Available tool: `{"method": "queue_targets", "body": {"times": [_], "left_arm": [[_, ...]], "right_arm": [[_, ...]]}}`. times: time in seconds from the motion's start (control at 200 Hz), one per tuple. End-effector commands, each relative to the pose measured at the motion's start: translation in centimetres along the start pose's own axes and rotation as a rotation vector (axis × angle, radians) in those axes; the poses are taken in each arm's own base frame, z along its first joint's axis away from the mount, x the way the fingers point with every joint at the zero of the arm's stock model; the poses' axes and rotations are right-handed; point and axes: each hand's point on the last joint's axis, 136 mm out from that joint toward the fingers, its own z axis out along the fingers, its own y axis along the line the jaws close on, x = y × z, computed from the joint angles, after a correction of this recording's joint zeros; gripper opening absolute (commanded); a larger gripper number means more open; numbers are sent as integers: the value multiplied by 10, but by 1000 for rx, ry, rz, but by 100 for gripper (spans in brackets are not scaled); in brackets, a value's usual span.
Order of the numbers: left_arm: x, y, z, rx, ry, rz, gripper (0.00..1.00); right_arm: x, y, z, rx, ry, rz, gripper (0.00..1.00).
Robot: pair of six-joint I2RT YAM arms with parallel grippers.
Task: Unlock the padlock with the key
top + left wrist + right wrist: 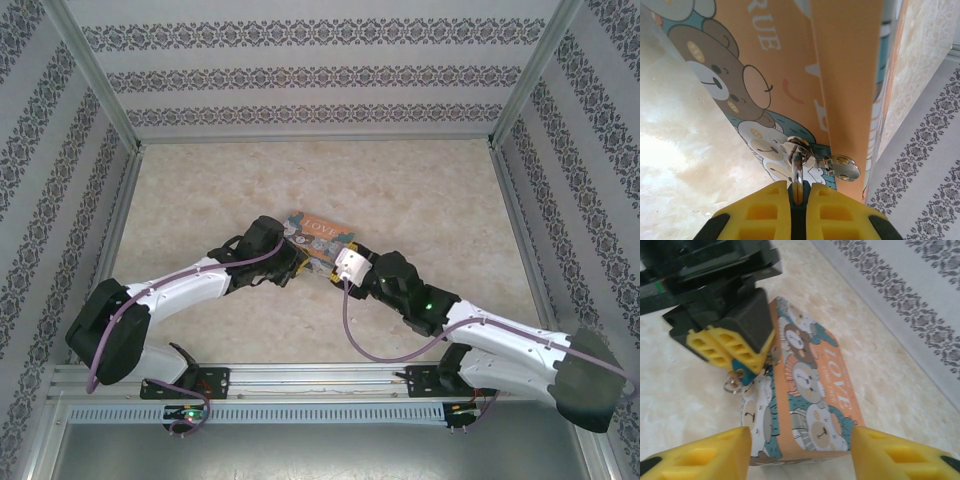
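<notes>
The tiny padlock [797, 169] hangs from the hasp on the side of the orange-and-teal "LOVE" tin [845, 75]. Its thin shackle runs through the hasp, and its bluish body is pinched between the yellow fingers of my left gripper [800, 189], which is shut on it. In the right wrist view the bluish body [741, 374] pokes out under the left gripper [747, 369], with a small metal ring [731, 386] dangling from it. I cannot make out the key itself. My right gripper [800, 455] is open, with one finger on each side of the tin's [815, 390] near end.
The tin [320, 228] lies mid-table with both arms meeting at it, the left gripper [293, 258] beside the right gripper [333, 262]. A round silver latch plate [846, 167] sits beside the hasp. Patterned walls close in the marbled table [420, 190] on three sides.
</notes>
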Motion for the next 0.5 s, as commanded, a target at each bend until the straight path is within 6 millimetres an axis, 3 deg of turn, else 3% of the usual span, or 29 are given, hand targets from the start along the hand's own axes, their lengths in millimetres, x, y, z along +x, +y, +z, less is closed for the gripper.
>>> {"method": "queue_targets", "body": {"times": [0.0,0.16,0.495], "left_arm": [[2,-8,-7,1,-22,-40,0],[1,-6,-6,-5,-24,-48,0],[2,-6,-5,-2,-24,-51,0]], "right_arm": [[-10,11,6,-55,-19,8,52],[-10,21,18,-93,1,12,41],[-8,35,34,-134,24,42,39]]}}
